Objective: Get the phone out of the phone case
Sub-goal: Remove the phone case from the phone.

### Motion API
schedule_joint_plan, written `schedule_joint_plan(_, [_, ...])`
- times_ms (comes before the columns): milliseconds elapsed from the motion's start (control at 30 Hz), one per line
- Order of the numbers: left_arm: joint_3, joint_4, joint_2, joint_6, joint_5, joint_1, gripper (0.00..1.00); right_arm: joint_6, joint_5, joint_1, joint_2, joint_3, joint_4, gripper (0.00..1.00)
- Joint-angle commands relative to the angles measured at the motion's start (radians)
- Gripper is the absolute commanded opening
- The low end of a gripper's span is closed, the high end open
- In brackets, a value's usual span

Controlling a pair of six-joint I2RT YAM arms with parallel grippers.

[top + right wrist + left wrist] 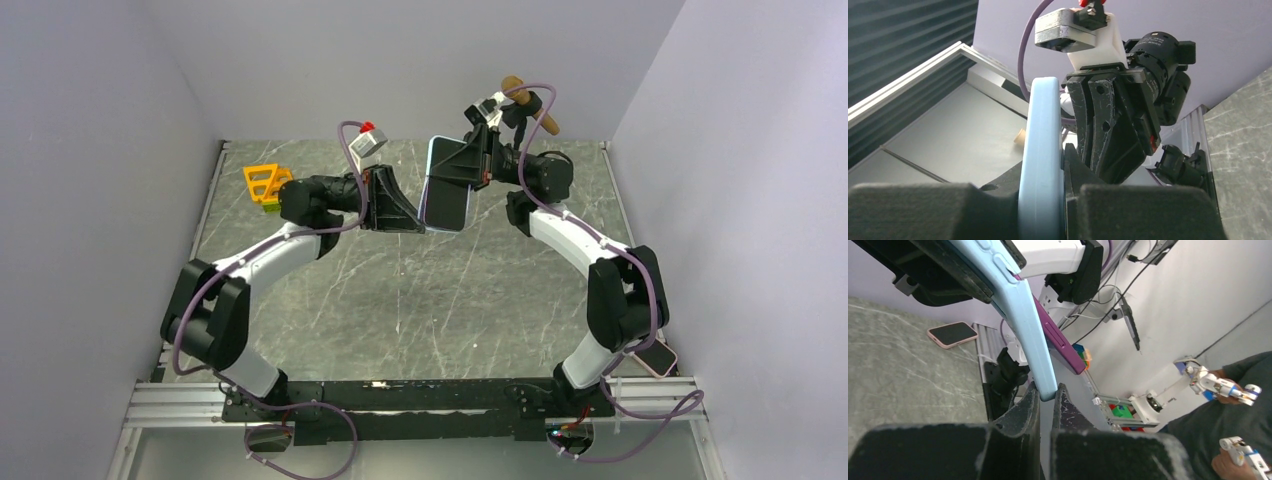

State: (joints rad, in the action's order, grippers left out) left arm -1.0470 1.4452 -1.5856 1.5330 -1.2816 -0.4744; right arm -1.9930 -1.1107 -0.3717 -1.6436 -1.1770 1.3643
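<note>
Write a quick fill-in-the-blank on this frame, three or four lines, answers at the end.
1. The phone case, held up in the air, is light ____.
2. The phone sitting partly out of it is ____.
3. A second phone, in a pink case, lies by the ____ arm's base.
4. The yellow toy sits at the far ____ of the table.

Answers: blue; purple; right; left
</note>
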Motion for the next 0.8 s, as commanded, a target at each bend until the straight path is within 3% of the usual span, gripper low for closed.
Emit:
schedule_joint_plan(0, [0.028,-0.345,0.046,-0.324,0.073,0.041,0.0,-0.441,0.099,-0.071,0.073,-0.028,0.007,0.0])
schedule_joint_plan(67, [0.029,-0.48,0.073,-0.397,0.098,0.042,0.0,-0.427,0.102,-0.073,0.084,-0.02,-0.016,0.0])
schedule_joint_plan(133, [0.023,-0.715,0.117,-0.515,0.164,0.041,0.0,-0.393,0.104,-0.075,0.096,-0.025,-0.056,0.0])
schedule_joint_plan(200, [0.004,-1.022,0.182,-0.691,0.324,0.037,0.0,-0.298,0.093,-0.076,0.117,-0.047,-0.172,0.0])
schedule_joint_plan(267, [-0.026,-1.271,0.238,-0.807,0.485,0.023,0.0,-0.12,0.085,-0.087,0.153,-0.085,-0.396,0.0])
schedule_joint_plan(367, [-0.068,-1.607,0.282,-0.859,0.78,0.014,0.0,0.133,0.11,-0.107,0.192,-0.119,-0.718,0.0])
schedule_joint_plan(467, [-0.099,-1.833,0.285,-0.831,1.041,0.011,0.0,0.137,0.161,-0.126,0.214,-0.073,-0.713,0.0])
schedule_joint_plan(633, [-0.116,-1.913,0.288,-0.87,1.213,0.013,0.0,-0.088,0.256,-0.151,0.187,-0.014,-0.397,0.0])
schedule_joint_plan(700, [-0.125,-1.927,0.296,-0.882,1.184,0.015,0.0,-0.086,0.261,-0.147,0.182,-0.03,-0.393,0.0])
schedule_joint_plan(767, [-0.127,-1.921,0.314,-0.88,1.072,0.023,0.0,-0.003,0.235,-0.137,0.194,-0.058,-0.499,0.0])
